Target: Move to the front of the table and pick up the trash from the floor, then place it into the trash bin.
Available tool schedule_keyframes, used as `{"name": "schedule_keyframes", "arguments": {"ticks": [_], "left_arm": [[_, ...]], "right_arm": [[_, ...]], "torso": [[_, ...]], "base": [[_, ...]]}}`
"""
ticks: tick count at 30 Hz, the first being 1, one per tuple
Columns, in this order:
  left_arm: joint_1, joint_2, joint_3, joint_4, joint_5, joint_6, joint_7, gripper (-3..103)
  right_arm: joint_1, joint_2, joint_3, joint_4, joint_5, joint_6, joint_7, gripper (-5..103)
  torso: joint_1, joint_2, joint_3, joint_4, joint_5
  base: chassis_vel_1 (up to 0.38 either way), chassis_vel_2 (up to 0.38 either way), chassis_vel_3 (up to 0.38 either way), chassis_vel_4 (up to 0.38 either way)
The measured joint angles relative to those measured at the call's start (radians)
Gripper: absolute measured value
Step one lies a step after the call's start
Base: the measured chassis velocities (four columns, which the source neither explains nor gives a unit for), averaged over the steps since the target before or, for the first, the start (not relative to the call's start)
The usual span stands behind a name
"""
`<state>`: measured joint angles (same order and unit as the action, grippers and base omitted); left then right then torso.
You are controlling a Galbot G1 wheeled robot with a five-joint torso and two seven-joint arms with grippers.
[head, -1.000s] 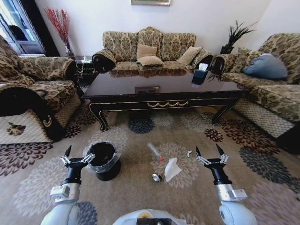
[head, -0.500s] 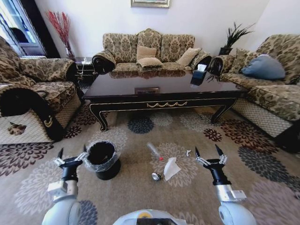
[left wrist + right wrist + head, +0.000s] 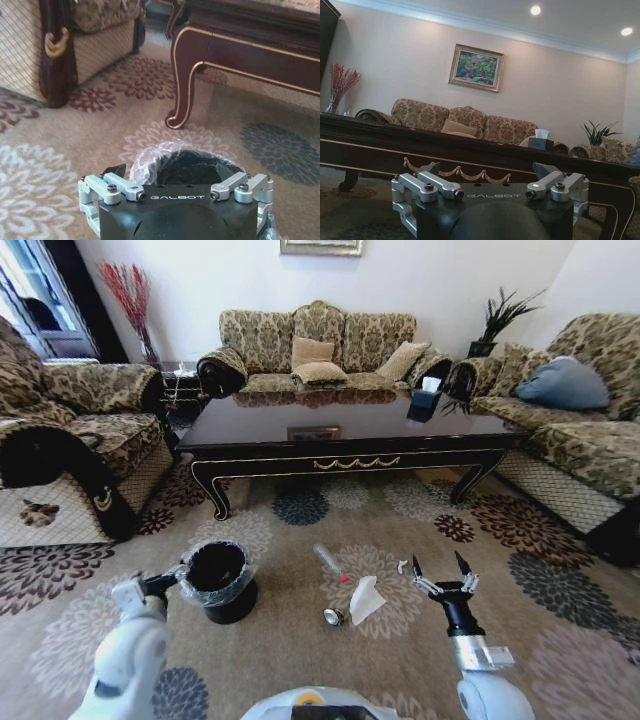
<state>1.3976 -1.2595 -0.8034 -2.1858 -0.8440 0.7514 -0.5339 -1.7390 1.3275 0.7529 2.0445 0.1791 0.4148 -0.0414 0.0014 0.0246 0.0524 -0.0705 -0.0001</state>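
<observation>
I take the trash bin [image 3: 218, 580] as my mark. It stands on the flowered carpet [image 3: 90, 640], on my side of the counter [image 3: 350, 430] and nearer its left leg, with open carpet between the two. The left gripper [image 3: 175, 578] sits just beside the bin's rim on its left; in the left wrist view the bin's [image 3: 192, 165] clear liner lies right under that gripper [image 3: 185, 177], whose jaws I see spread apart, holding nothing.

To the right of the bin lies the trash: a thin stick [image 3: 328, 562] with a red tip, a crumpled white paper [image 3: 366, 600], a small silvery can [image 3: 332, 617] just left of the paper, and a tiny white scrap [image 3: 402, 566] farther right. All of it rests on the carpet, apart from the bin.

The right gripper [image 3: 438, 572] hovers well to the right of the bin, just past the paper, jaws released and wide.

Sofas [image 3: 320, 345] ring the counter on three sides; the carpet around the bin and trash lies open. A tissue box [image 3: 425, 400] stands on the counter's right end.
</observation>
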Motion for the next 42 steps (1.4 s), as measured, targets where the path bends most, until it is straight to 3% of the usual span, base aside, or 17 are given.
{"name": "schedule_keyframes", "arguments": {"ticks": [6,17,28,42], "left_arm": [[-0.040,0.016,0.011,0.081,0.044,0.000,0.022,100],[-0.031,-0.024,0.025,0.150,0.167,-0.009,0.031,100],[-0.107,-0.029,0.050,0.273,0.065,-0.014,0.047,100],[-0.141,-0.047,0.077,0.343,0.080,-0.015,0.053,102]], "right_arm": [[0.014,-0.021,-0.013,-0.024,0.003,0.000,-0.001,100],[0.012,-0.022,-0.013,-0.044,0.004,0.008,-0.002,100],[0.013,-0.020,-0.023,-0.062,-0.012,0.017,-0.003,100],[0.016,-0.018,-0.025,-0.074,-0.017,0.023,-0.004,100]], "torso": [[0.000,0.000,0.000,0.0006,0.0000],[0.000,0.000,0.000,0.0006,0.0001],[0.000,0.000,0.000,0.0004,0.0001],[0.000,0.000,0.000,0.0004,0.0001]], "base": [[0.000,0.000,0.000,0.000],[0.000,0.000,0.000,0.000],[0.000,0.000,0.000,0.000],[0.000,0.000,0.000,0.000]]}}
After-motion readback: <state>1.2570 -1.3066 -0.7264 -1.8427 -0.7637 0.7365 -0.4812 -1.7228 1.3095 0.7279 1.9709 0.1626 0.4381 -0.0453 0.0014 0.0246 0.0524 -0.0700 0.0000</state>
